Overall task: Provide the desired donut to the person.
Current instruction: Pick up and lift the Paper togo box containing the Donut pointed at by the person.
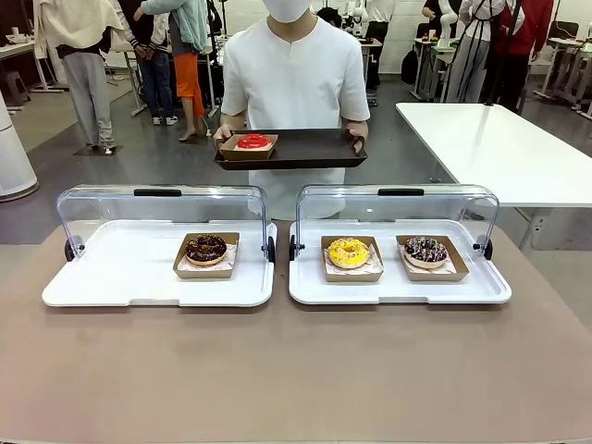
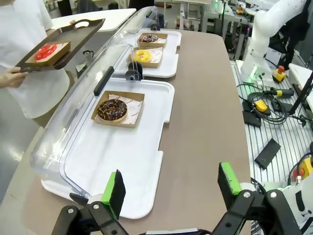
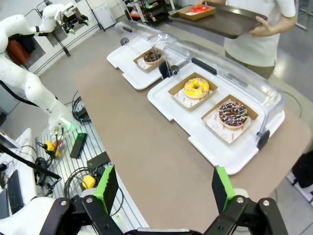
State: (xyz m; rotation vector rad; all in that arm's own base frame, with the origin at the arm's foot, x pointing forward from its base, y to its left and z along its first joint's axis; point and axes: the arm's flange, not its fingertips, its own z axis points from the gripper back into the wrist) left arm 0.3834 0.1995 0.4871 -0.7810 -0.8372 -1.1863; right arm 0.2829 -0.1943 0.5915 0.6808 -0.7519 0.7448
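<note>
The left arm's fingers (image 2: 117, 190) stand wide apart over the brown table (image 2: 205, 112) and hold nothing. The right arm's fingers (image 3: 108, 186) are also wide apart, with nothing between them.

On the table, to the left, lies the left white plastic tray (image 1: 111, 277). Its clear domed lid (image 1: 162, 208) is tipped open toward the far side. This tray carries one chocolate-glazed donut (image 1: 205, 248) in a brown cardboard box (image 1: 185, 270). Just beside it lies the right white plastic tray (image 1: 398, 289), also with its clear lid (image 1: 398, 205) open. On it are a yellow-glazed donut (image 1: 349, 252) and, to its right, a dark donut with coloured sprinkles (image 1: 425, 249), each in its own box.

Behind the table stands the person in a white shirt (image 1: 296, 74), who holds a dark rectangular serving tray (image 1: 314, 148) with both hands. On its left part rests a red-glazed donut (image 1: 252, 141) in a cardboard box.
</note>
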